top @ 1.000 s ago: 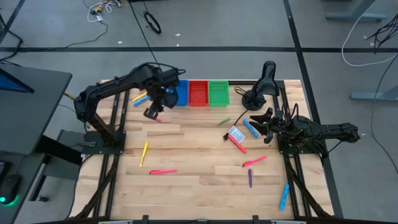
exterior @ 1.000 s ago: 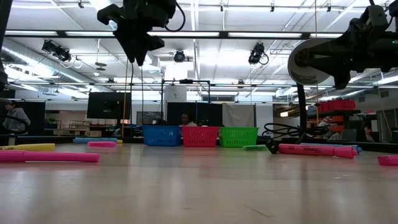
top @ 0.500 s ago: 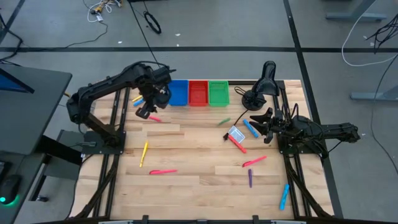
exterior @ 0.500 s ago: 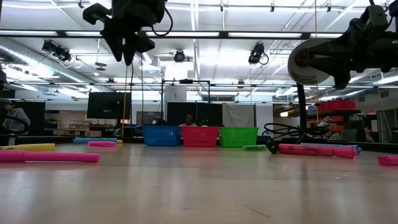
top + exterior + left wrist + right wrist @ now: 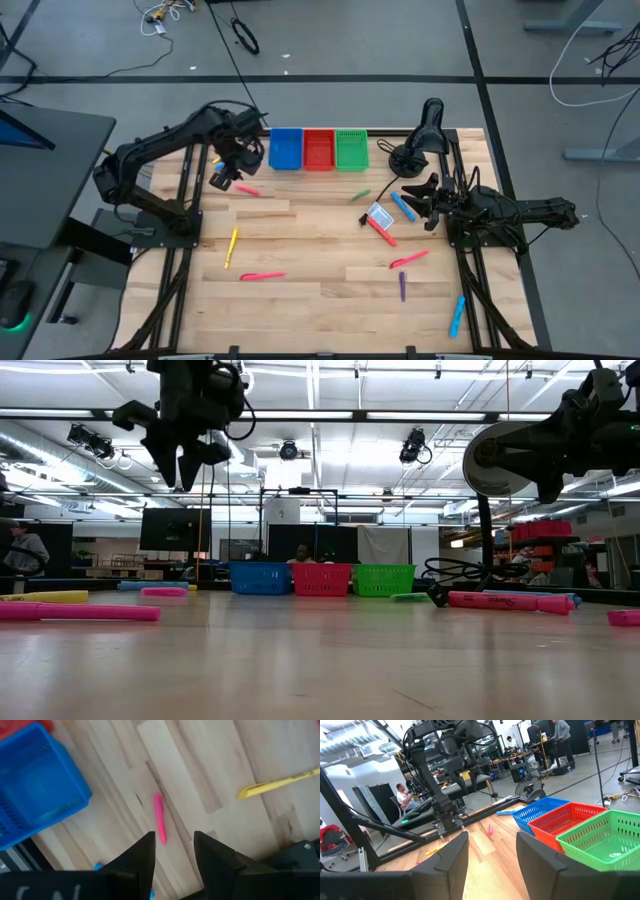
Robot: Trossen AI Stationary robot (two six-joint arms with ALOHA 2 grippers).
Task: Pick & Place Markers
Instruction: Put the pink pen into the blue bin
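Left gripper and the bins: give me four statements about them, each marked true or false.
1. The left gripper is open with nothing between its fingers. True.
2. It is down on the table gripping the pink marker. False: it hangs above that marker, which lies loose on the wood.
3. The blue bin stands beside the red bin. True.
4. The green bin stands between the other two. False: the red one is in the middle.

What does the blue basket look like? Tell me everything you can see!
The blue basket is a small rectangular bin that looks like plastic, with mesh-like slotted walls and an open top. It stands upright at the table's far edge, first in a row, right beside the red basket, with the green basket after that. Nothing shows clearly inside it.
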